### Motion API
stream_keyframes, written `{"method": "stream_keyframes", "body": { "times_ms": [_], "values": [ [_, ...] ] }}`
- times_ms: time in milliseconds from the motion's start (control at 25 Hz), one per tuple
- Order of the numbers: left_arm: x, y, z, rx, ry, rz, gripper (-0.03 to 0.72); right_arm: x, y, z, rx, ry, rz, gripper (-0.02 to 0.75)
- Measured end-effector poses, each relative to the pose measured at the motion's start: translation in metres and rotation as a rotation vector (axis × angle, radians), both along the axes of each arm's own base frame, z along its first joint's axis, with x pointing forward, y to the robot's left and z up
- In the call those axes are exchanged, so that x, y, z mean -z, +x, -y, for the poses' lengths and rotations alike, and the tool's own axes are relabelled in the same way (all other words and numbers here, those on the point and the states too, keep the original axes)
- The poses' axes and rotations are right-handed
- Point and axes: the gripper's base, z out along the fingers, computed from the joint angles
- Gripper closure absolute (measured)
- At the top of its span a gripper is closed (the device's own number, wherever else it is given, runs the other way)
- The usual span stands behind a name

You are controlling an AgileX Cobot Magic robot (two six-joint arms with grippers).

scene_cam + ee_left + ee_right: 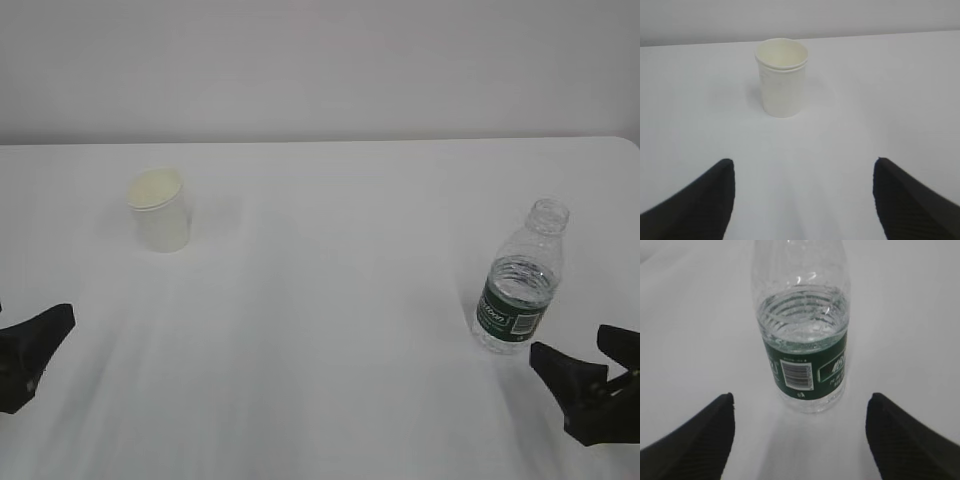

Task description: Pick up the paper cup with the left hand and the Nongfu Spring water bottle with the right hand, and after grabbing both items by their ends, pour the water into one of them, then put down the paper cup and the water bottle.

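The white paper cup (160,210) stands upright at the left rear of the table, empty as far as I can see. In the left wrist view the cup (782,77) is ahead of my left gripper (802,162), which is open and well short of it. The water bottle (520,280) stands upright on the right, uncapped, with a dark green label. Water (802,332) fills it to just above the label. My right gripper (800,396) is open, its black fingers (710,435) spread either side of the bottle (802,375) and just short of its base.
Both things stand on a white table (320,350) whose back edge meets a plain pale wall. The table's rounded right rear corner (628,142) shows. My left gripper (35,318) and right gripper (570,342) sit low at the front corners.
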Motion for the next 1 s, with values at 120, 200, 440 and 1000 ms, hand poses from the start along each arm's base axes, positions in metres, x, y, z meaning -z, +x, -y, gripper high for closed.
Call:
{"method": "stream_keyframes", "body": {
  "times_ms": [120, 200, 440, 1000],
  "values": [
    [0.000, 0.000, 0.000, -0.004, -0.001, 0.000, 0.055, -0.002, 0.005, 0.000, 0.003, 0.002, 0.018, 0.110],
    [0.000, 0.000, 0.000, -0.006, -0.001, 0.000, 0.055, -0.002, 0.008, -0.001, 0.002, 0.001, 0.025, 0.110],
    [0.004, 0.001, 0.000, -0.006, 0.005, -0.022, 0.057, 0.006, 0.017, -0.003, -0.016, -0.023, 0.002, 0.109],
    [0.017, 0.001, 0.000, -0.007, 0.025, -0.095, 0.076, 0.018, 0.042, -0.006, -0.033, -0.049, 0.000, 0.111]
  ]
}}
